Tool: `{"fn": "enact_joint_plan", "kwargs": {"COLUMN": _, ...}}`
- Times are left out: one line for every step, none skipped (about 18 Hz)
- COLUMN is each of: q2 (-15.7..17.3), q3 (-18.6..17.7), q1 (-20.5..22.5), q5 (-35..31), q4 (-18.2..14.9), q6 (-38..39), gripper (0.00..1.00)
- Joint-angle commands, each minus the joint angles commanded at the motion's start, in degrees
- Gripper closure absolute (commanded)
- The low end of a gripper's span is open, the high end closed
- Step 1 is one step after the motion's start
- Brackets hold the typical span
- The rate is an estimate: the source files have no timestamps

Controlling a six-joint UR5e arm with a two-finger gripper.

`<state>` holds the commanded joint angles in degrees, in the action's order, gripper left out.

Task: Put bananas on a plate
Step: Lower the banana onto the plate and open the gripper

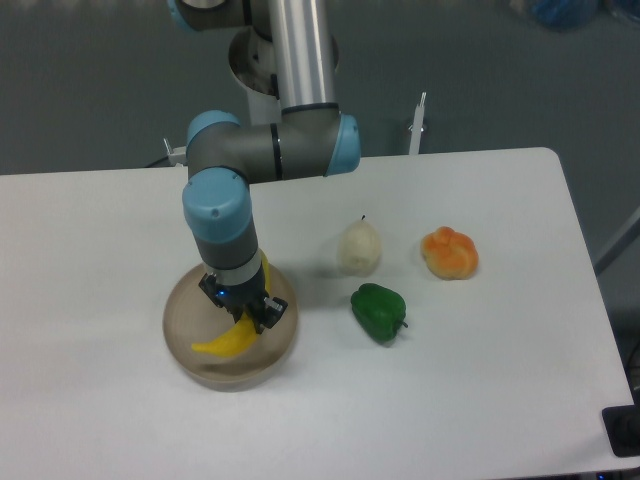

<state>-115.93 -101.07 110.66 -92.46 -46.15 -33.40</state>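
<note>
curved smooth banana (225, 342): bright yellow | round shallow plate (184, 335): beige-tan | glossy bell pepper (379, 312): dark green | lumpy fruit (450, 252): orange | pear (358, 247): pale cream | flat counter (100, 250): white | arm joint caps (213, 201): light blue

The plate (180, 340) is occupied by the gripper (240, 316) and the banana (232, 338); its left part is left bare. Right of the plate, passage is narrowed by the pepper (378, 311), the pear (359, 248) and the orange fruit (449, 252). Bare table (90, 240) is seen at left and along the front edge.
</note>
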Motion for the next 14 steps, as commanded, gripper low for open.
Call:
{"fn": "enact_joint_plan", "kwargs": {"q2": -0.1, "q3": -0.2, "q1": 0.0, "q5": 0.0, "q4": 0.3, "q6": 0.1, "gripper": 0.68}}
{"fn": "enact_joint_plan", "kwargs": {"q2": -0.1, "q3": -0.3, "q1": 0.0, "q5": 0.0, "q4": 0.4, "q6": 0.3, "gripper": 0.68}}
{"fn": "enact_joint_plan", "kwargs": {"q2": -0.2, "q3": -0.4, "q1": 0.0, "q5": 0.0, "q4": 0.4, "q6": 0.5, "gripper": 0.68}}
{"fn": "enact_joint_plan", "kwargs": {"q2": -0.4, "q3": -0.4, "q1": 0.0, "q5": 0.0, "q4": 0.4, "q6": 0.8, "gripper": 0.68}}
{"fn": "enact_joint_plan", "kwargs": {"q2": -0.6, "q3": -0.4, "q1": 0.0, "q5": 0.0, "q4": 0.4, "q6": 1.0, "gripper": 0.68}}
{"fn": "enact_joint_plan", "kwargs": {"q2": -0.9, "q3": -0.5, "q1": 0.0, "q5": 0.0, "q4": 0.4, "q6": 1.0, "gripper": 0.68}}
{"fn": "enact_joint_plan", "kwargs": {"q2": -1.1, "q3": -0.5, "q1": 0.0, "q5": 0.0, "q4": 0.4, "q6": 1.0, "gripper": 0.67}}
{"fn": "enact_joint_plan", "kwargs": {"q2": -1.2, "q3": -0.5, "q1": 0.0, "q5": 0.0, "q4": 0.4, "q6": 1.0, "gripper": 0.67}}
{"fn": "enact_joint_plan", "kwargs": {"q2": -1.3, "q3": -0.4, "q1": 0.0, "q5": 0.0, "q4": 0.4, "q6": 1.0, "gripper": 0.67}}
{"fn": "enact_joint_plan", "kwargs": {"q2": -1.4, "q3": -0.4, "q1": 0.0, "q5": 0.0, "q4": 0.5, "q6": 1.0, "gripper": 0.67}}
{"fn": "enact_joint_plan", "kwargs": {"q2": -1.5, "q3": -0.4, "q1": 0.0, "q5": 0.0, "q4": 0.4, "q6": 1.0, "gripper": 0.67}}
{"fn": "enact_joint_plan", "kwargs": {"q2": -1.7, "q3": -0.5, "q1": 0.0, "q5": 0.0, "q4": 0.5, "q6": 1.0, "gripper": 0.67}}
{"fn": "enact_joint_plan", "kwargs": {"q2": -1.7, "q3": -0.5, "q1": -0.1, "q5": 0.0, "q4": 0.5, "q6": 1.0, "gripper": 0.66}}
{"fn": "enact_joint_plan", "kwargs": {"q2": -1.8, "q3": -0.4, "q1": -0.1, "q5": 0.0, "q4": 0.5, "q6": 1.0, "gripper": 0.66}}
